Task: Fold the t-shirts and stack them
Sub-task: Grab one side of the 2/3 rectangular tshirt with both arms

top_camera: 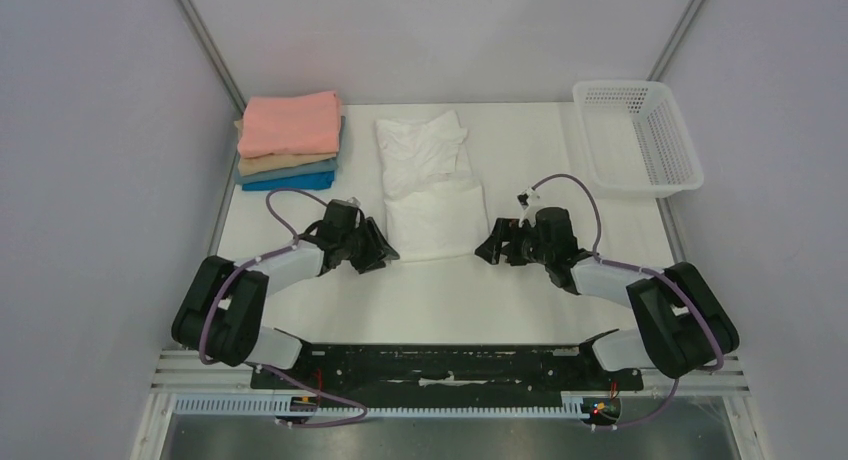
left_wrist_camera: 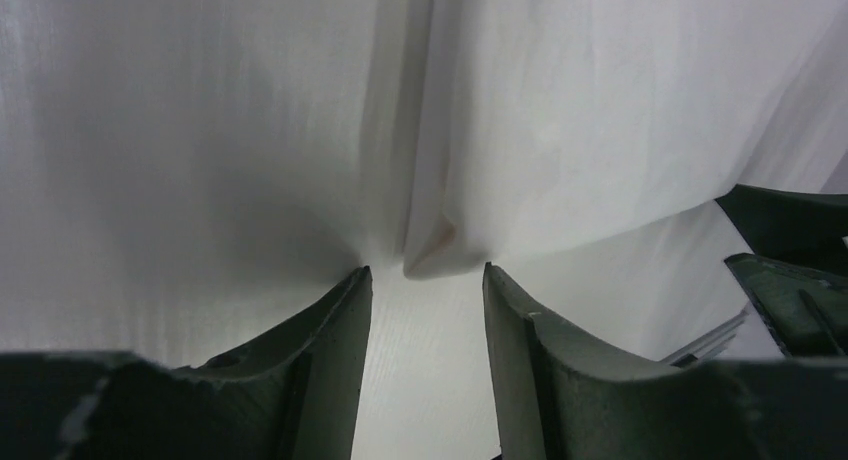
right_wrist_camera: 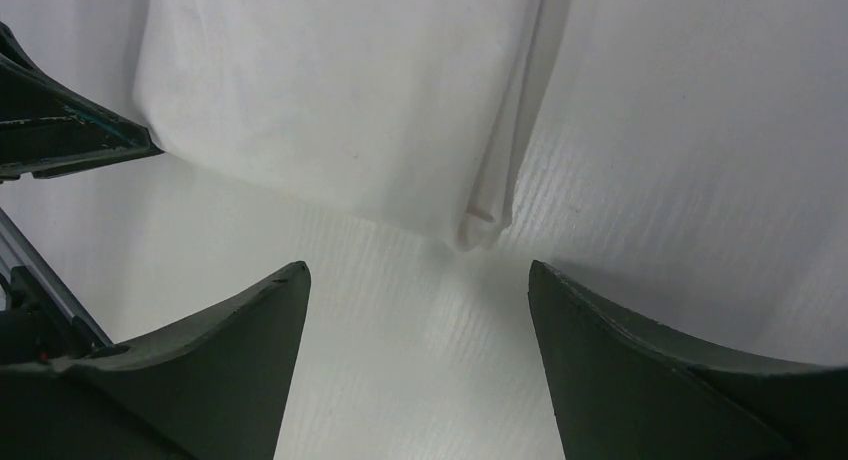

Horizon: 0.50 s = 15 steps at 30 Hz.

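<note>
A white t-shirt [top_camera: 430, 185] lies lengthwise in the middle of the table, folded into a long strip with a crumpled far end. A stack of folded t-shirts [top_camera: 290, 140] sits at the back left: salmon pink on top, then tan, grey-blue and bright blue. My left gripper [top_camera: 385, 252] is open at the shirt's near left corner [left_wrist_camera: 430, 255], just short of it. My right gripper [top_camera: 488, 248] is open at the near right corner [right_wrist_camera: 480, 225], with a gap to the cloth. Both are empty.
A white plastic mesh basket [top_camera: 640, 135] stands at the back right. White walls close in the table [top_camera: 440, 300] on the left, back and right. The black arm rail runs along the near edge.
</note>
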### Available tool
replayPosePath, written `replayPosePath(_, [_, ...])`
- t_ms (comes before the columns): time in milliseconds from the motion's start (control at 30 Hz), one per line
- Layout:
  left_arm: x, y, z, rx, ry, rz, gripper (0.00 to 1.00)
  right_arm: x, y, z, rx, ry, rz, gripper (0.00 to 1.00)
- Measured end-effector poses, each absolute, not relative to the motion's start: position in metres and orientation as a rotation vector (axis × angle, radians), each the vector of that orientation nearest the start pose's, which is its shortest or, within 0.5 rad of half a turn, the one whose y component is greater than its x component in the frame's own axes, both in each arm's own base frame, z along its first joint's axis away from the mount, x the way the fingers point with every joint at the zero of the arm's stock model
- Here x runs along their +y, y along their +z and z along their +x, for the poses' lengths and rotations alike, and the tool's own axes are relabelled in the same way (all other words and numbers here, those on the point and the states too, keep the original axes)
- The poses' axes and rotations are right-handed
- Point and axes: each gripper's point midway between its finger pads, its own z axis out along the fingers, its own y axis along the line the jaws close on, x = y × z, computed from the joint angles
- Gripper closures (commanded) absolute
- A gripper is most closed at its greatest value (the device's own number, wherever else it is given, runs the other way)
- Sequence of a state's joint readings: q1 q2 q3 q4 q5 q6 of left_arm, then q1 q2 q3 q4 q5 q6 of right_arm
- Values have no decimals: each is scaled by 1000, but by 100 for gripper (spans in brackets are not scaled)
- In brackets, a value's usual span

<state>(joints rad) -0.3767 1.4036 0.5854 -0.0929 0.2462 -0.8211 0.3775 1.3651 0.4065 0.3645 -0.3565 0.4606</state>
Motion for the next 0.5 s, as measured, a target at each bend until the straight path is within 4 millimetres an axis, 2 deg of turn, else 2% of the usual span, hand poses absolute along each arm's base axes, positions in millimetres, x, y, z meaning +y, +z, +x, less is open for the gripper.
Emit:
replayPosePath(100, [-185, 25, 262, 2593, -800, -489, 53, 192, 35, 273, 2288, 840, -103, 19])
replayPosePath(267, [-189, 21, 267, 2584, -823, -503, 69, 193, 34, 275, 2291, 834, -93, 25])
replayPosePath(367, [-192, 19, 268, 2588, -841, -509, 82, 194, 33, 275, 2296, 833, -88, 30])
replayPosePath(400, [-192, 18, 268, 2591, -844, -512, 93, 194, 33, 275, 2297, 831, -87, 31])
replayPosePath(433, [-192, 17, 268, 2593, -843, -516, 98, 194, 32, 275, 2300, 829, -85, 32])
replayPosePath(500, [-194, 15, 269, 2593, -852, -518, 98, 196, 31, 276, 2302, 827, -89, 38])
